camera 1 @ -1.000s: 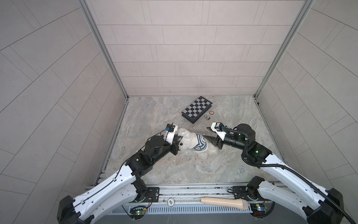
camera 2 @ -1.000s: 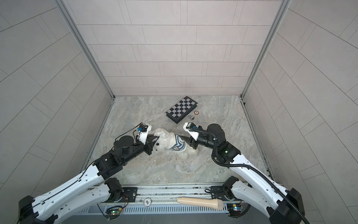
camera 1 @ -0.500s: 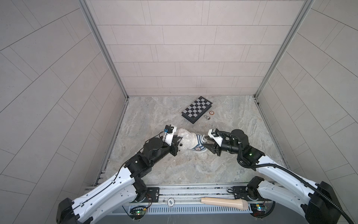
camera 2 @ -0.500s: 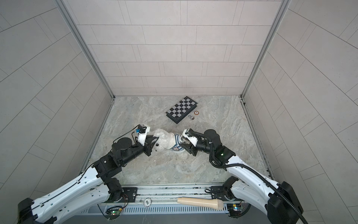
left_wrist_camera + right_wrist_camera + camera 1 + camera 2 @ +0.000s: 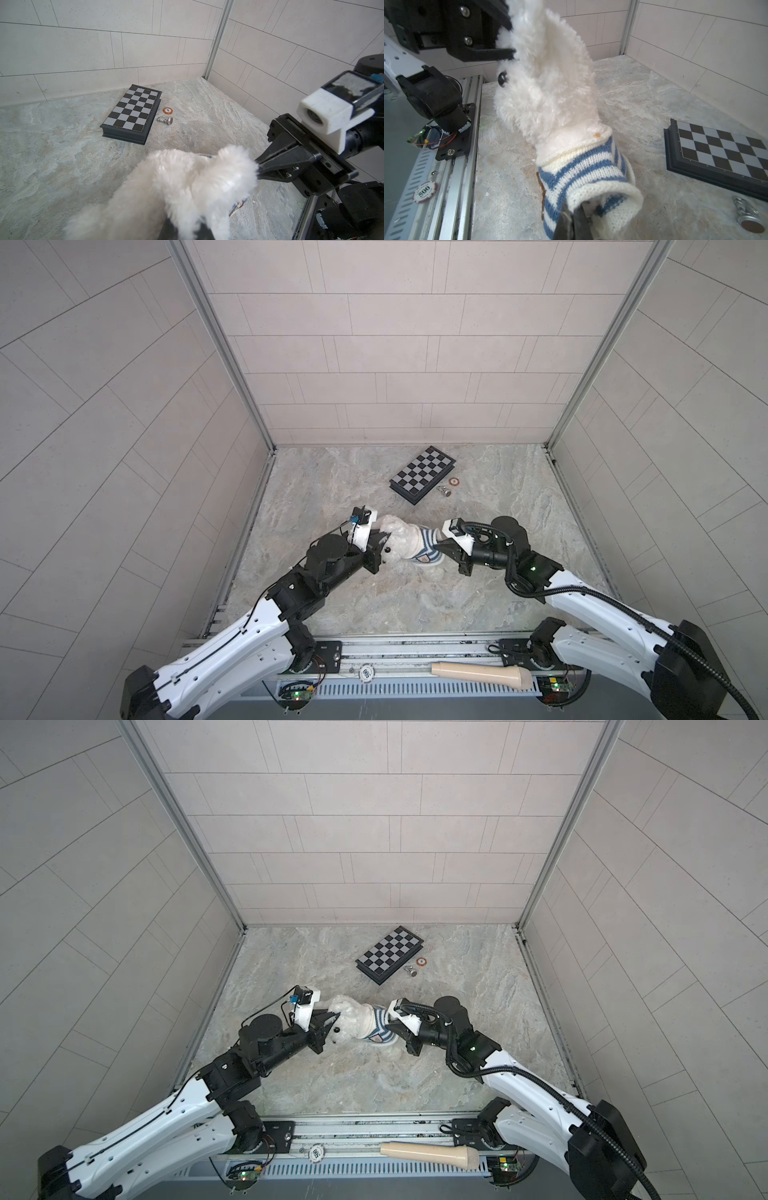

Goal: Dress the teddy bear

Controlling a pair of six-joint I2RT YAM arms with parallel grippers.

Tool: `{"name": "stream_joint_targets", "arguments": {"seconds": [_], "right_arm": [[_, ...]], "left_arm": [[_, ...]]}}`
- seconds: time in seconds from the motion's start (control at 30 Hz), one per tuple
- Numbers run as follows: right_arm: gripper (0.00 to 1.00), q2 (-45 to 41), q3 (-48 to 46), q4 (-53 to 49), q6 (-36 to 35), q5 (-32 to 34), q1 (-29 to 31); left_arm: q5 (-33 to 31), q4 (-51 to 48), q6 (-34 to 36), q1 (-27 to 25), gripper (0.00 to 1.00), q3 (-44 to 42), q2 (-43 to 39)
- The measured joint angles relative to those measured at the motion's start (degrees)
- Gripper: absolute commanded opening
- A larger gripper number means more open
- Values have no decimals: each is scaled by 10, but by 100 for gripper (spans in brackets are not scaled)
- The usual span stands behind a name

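The teddy bear sits near the middle of the marbled bench, stretched crosswise between the two arms in both top views; its head points toward 9 o'clock and its body toward 3 o'clock. The left hand comes in from 9 o'clock and is clenched on the fluffy white fur at the bear's head, just above its black eye. A blue-and-white striped shirt already covers the body up to the neck, its cream collar folded over. The right hand reaches in from 3 o'clock with its dark fingers pinched tight on the shirt's open hem; the knit bunches around them. The head is raised clear of the bench; whether the shirted end touches the surface I cannot tell.

At about 1 o'clock from the bear, well apart from it, lies a closed chessboard; just beside the board's 3 o'clock edge lie a silver chess piece, tipped on its side, and an orange poker chip; the two are close but not touching.
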Motion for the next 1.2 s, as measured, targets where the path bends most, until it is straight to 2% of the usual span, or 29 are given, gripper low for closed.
{"name": "stream_joint_targets", "arguments": {"seconds": [0.13, 0.4, 0.57, 0.8, 1.0, 1.2], "right_arm": [[0, -6, 3, -23, -26, 21, 32], [0, -4, 16, -71, -101, 92, 152], [0, 40, 26, -79, -105, 109, 174], [0, 45, 26, -56, -72, 78, 188], [0, 97, 56, -96, -80, 102, 238], [0, 107, 65, -125, -88, 117, 244]], "left_arm": [[-17, -21, -16, 7, 0, 10, 15], [-45, -94, -94, 58, 0, 41, 73], [-50, -112, -123, 60, 0, 41, 76], [-72, -113, -142, 61, 0, 22, 73], [-73, -115, -155, 68, 0, 15, 67], [-66, -120, -164, 88, 0, 6, 54]]}}
